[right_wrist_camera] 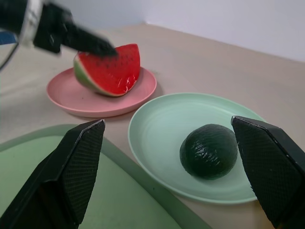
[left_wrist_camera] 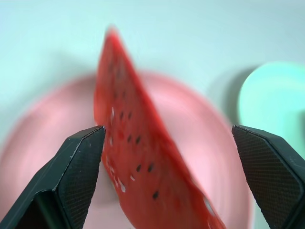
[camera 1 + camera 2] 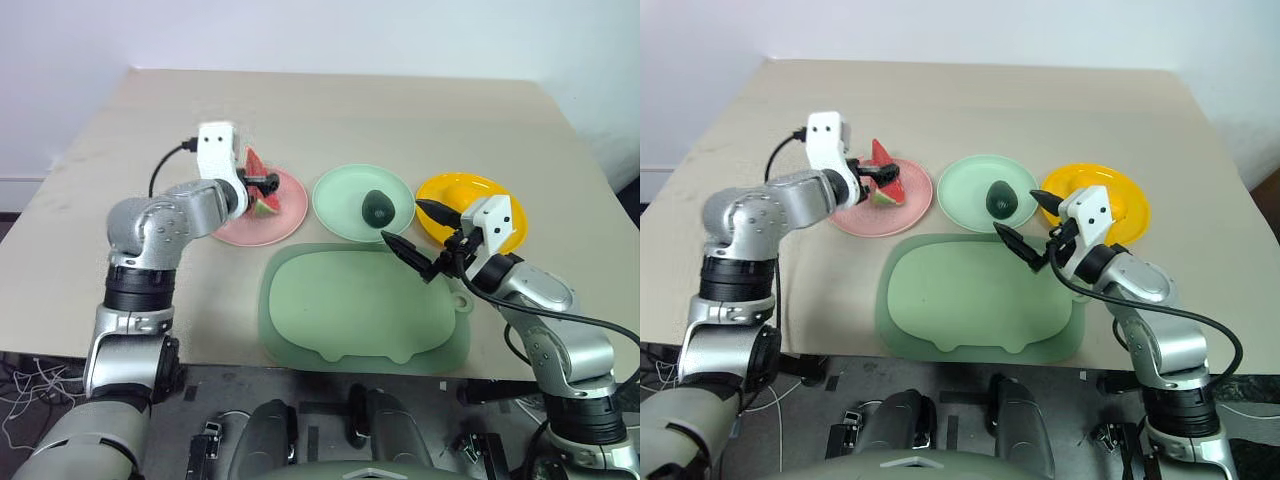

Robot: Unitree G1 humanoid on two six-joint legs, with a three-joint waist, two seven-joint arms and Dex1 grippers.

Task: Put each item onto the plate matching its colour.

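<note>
Left gripper [image 3: 268, 184] over pink plate [image 3: 290, 212], fingers [image 2: 76, 167] spread wide around watermelon wedge [image 1: 110, 70]; wedge rests on plate, long axis running away from the gripper, rind down. Avocado [image 3: 377, 207] on mint plate [image 3: 335, 200]. Right gripper [image 3: 408, 228] beside yellow plate [image 3: 450, 188], fingers wide apart, empty.

We are seeing the watermelon wedge [image 1: 112, 69] lying on the pink plate [image 1: 66, 98]; the dark avocado [image 1: 208, 151] sitting on the mint plate [image 1: 157, 143]; the yellow plate [image 3: 447, 190] lying beside it.
</note>
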